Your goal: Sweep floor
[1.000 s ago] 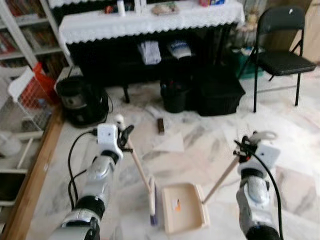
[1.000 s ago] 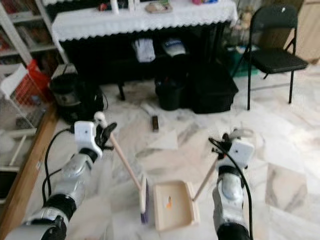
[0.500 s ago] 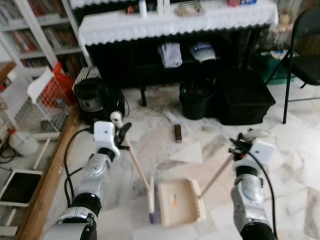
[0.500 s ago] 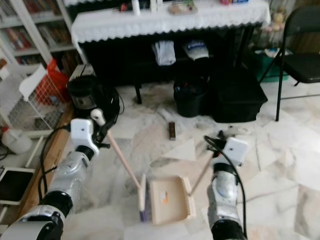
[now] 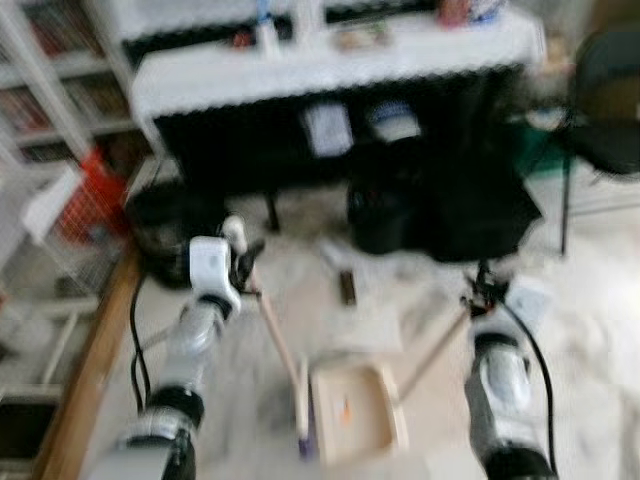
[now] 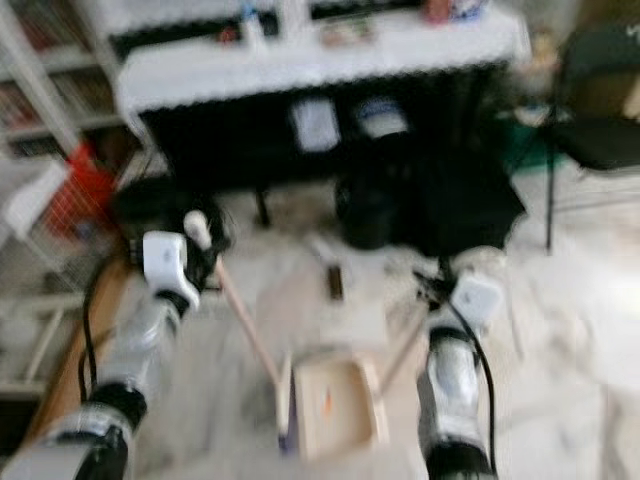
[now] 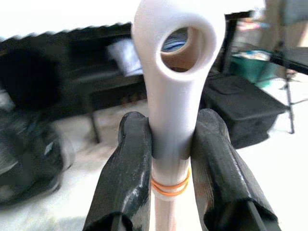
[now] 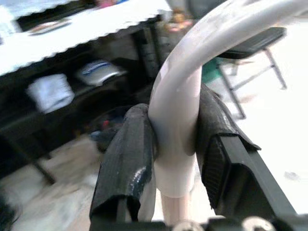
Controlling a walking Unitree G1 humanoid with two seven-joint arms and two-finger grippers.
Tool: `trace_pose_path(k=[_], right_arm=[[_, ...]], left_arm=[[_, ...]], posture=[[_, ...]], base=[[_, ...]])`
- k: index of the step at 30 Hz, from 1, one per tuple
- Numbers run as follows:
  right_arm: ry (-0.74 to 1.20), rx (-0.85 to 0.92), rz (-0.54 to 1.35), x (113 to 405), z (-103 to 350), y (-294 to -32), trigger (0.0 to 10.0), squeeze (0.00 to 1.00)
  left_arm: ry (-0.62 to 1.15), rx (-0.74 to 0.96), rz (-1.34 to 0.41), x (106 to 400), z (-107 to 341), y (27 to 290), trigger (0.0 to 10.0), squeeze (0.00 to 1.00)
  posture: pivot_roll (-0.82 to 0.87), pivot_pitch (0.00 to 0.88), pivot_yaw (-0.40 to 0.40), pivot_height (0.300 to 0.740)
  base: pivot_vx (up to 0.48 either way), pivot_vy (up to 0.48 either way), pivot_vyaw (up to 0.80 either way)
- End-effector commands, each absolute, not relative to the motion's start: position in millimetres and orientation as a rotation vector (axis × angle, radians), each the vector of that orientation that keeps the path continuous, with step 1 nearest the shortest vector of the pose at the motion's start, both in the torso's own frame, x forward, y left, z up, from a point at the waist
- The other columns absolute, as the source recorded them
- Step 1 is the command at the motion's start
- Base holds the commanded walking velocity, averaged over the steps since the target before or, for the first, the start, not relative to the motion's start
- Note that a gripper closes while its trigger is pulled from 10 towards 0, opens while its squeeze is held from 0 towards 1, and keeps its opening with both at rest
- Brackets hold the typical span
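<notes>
My left gripper (image 5: pixel 243 262) is shut on the white top of the broom handle (image 7: pixel 171 91); its wooden shaft slants down to the broom head (image 5: pixel 303 405) on the floor. My right gripper (image 5: pixel 482 293) is shut on the curved white handle (image 8: pixel 180 110) of the dustpan, whose wooden shaft runs down to the beige pan (image 5: pixel 352 411) lying beside the broom head. A small orange scrap (image 5: pixel 346 408) lies in the pan. On the marble floor beyond lies a dark brown bar (image 5: pixel 347 288). The eye views are blurred.
A black table (image 5: pixel 330 60) with a white lace cloth stands ahead, with a black bucket (image 5: pixel 378 215) and a black box (image 5: pixel 478 215) under it. A dark round appliance (image 5: pixel 165 225) and a white wire rack (image 5: pixel 45 230) are at the left, a black folding chair (image 5: pixel 610 110) at the right.
The whole picture has shifted and gone blurry, so the camera is moving. Both grippers keep their hold; broom and dustpan stay together on the floor.
</notes>
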State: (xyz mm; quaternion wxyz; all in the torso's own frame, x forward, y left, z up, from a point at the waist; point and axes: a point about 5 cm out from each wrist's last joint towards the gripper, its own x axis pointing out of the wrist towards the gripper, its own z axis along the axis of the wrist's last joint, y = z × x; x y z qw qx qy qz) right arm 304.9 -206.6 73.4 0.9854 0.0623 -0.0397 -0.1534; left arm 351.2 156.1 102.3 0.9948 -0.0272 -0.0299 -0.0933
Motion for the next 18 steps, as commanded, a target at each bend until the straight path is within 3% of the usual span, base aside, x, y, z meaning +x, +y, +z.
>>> trace_pose_path(k=[1,18], right_arm=[[-0.128,0.137,-0.313,308.7,83.4,-208.6,10.0,0.00],[-0.125,0.130,-0.315,308.0,83.1,-210.5,10.0,0.00]], left_arm=[[-0.120,-0.045,-0.186,355.1,114.9,156.3,10.0,0.00],[-0.123,-0.053,-0.185,355.5,115.6,153.3,10.0,0.00]], posture=[[-0.19,0.000,0.113,0.740],[-0.19,0.001,0.108,0.740]], base=[[0.382,0.000,0.00],[0.382,0.000,0.00]])
